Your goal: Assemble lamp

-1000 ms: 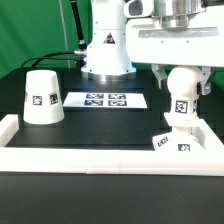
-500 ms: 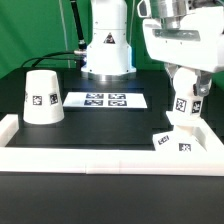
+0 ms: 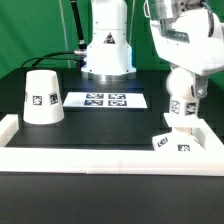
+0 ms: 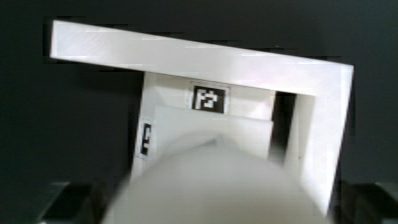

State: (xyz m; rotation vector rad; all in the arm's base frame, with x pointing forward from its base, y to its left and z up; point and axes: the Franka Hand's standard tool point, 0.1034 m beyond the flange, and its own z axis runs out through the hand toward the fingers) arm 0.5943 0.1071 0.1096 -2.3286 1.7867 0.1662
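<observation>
The white ball bulb (image 3: 180,82) with its tagged stem (image 3: 180,108) stands in my gripper (image 3: 181,84), which is opening around the ball. The stem's lower end reaches the flat white base plate (image 3: 171,143), which lies in the table's front corner at the exterior view's right. It rests in the plate. The white cone shade (image 3: 42,97) stands alone at the exterior view's left. In the wrist view the bulb (image 4: 214,185) is a white blur between my dark fingers (image 4: 63,203), above the tagged base plate (image 4: 208,105).
The marker board (image 3: 106,100) lies flat in the middle at the back. The white rim (image 3: 90,156) frames the black table and also shows as a corner in the wrist view (image 4: 196,52). The arm's white pedestal (image 3: 106,45) stands behind the marker board.
My gripper has tilted and shifted slightly toward the exterior view's right, and the bulb has stayed at about the same height. The shade and the base plate have not moved.
</observation>
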